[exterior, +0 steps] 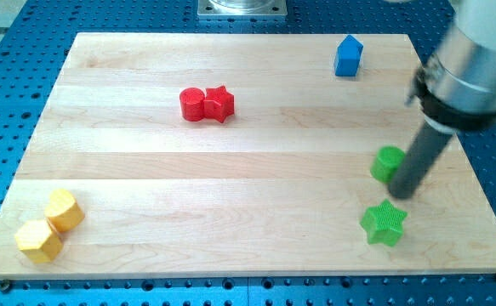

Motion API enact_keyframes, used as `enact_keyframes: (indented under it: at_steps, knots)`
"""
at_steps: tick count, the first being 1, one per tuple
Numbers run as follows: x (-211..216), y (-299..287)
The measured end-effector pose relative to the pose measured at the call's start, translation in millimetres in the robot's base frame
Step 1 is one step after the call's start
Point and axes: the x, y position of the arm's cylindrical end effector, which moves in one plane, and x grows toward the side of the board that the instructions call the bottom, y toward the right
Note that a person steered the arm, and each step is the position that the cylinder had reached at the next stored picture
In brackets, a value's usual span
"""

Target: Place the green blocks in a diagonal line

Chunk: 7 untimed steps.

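A green round block [387, 163] lies at the view's right, partly hidden by my rod. A green star block [384, 223] lies just below it, towards the view's bottom. My tip [403, 192] touches the board right beside the round green block, on its right and lower side, and just above the green star. The rod slants up to the view's top right.
A red round block [192, 104] and a red star [219, 104] touch each other at the upper middle. A blue house-shaped block [348, 56] stands at the top right. A yellow hexagonal block and a yellow heart block lie at the bottom left. The wooden board [230, 178] rests on a blue perforated table.
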Motion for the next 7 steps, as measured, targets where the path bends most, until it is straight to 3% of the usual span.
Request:
enact_keyframes:
  at_steps: [1, 2, 3, 4, 5, 6, 7]
  knots:
    - [-32.0, -5.3]
    - [-24.3, -45.6]
    - [-39.8, -30.4]
    - [-41.3, 19.9]
    - [-7.7, 38.7]
    - [52.9, 29.9]
    - [96.4, -35.7]
